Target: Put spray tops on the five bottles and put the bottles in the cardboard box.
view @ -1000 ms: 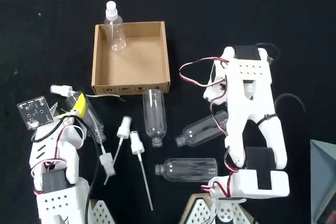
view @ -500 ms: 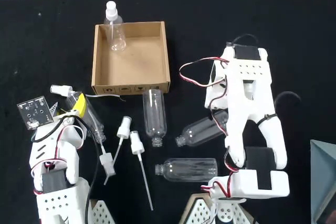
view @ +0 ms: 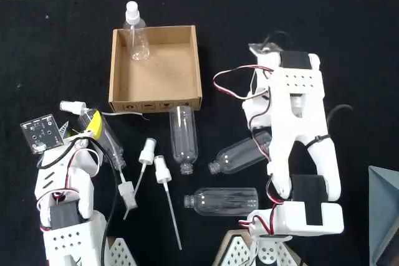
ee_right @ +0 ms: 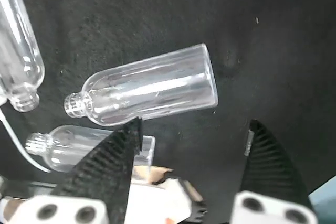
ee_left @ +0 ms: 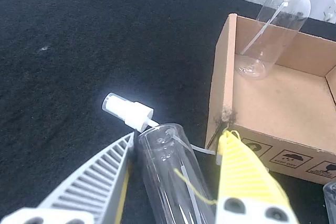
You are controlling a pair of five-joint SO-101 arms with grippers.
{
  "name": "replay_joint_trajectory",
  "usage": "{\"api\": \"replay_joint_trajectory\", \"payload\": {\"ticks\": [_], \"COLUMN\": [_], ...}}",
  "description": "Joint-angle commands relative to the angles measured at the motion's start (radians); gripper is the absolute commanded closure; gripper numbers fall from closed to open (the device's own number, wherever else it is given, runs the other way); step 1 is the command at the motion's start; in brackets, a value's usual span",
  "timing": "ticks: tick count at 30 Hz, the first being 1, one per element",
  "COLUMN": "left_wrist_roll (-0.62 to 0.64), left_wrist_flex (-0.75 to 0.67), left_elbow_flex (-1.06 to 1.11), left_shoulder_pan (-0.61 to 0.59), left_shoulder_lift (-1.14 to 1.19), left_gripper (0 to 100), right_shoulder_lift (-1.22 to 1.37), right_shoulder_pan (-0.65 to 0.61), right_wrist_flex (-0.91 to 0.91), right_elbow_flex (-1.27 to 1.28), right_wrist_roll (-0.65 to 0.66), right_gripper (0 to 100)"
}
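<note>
The right arm (view: 293,110) has shifted slightly; its right gripper (ee_right: 196,124) gapes empty over one of four uncapped bottles (view: 242,152) (view: 182,135) (view: 221,201). The cardboard box (view: 165,76) holds one capped bottle (view: 138,45); the left gripper (ee_left: 178,137) is open over an uncapped bottle (ee_left: 173,182). Three loose spray tops (view: 147,151) (view: 161,171) (view: 128,194) lie between.

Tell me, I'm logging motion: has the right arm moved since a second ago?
Yes: the right arm edged toward the table's far side, measured against the box.

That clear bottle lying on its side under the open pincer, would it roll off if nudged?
Probably: the bottle is round and lies on its side on the flat table, so a sideways push would likely roll it. It looks empty, so it is probably light. Its smooth plastic might slip in the pincer.
</note>
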Motion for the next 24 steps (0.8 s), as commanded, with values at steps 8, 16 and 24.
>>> {"api": "replay_joint_trajectory", "payload": {"ticks": [8, 16, 24], "left_wrist_roll": [-0.008, -0.008, -0.008], "left_wrist_flex": [-0.023, -0.023, -0.023], "left_elbow_flex": [-0.007, -0.005, -0.005], "left_shoulder_pan": [-0.008, -0.008, -0.008], "left_shoulder_lift": [-0.011, -0.011, -0.011], "left_gripper": [77, 77, 77], "right_shoulder_lift": [-0.004, -0.013, -0.013], "right_shoulder_pan": [-0.057, -0.052, -0.063], "right_wrist_flex": [-0.032, -0.028, 0.029], "right_elbow_flex": [-0.016, -0.012, -0.015], "right_wrist_roll": [0.322, 0.724, 0.967], "right_gripper": [73.0, 73.0, 73.0]}}
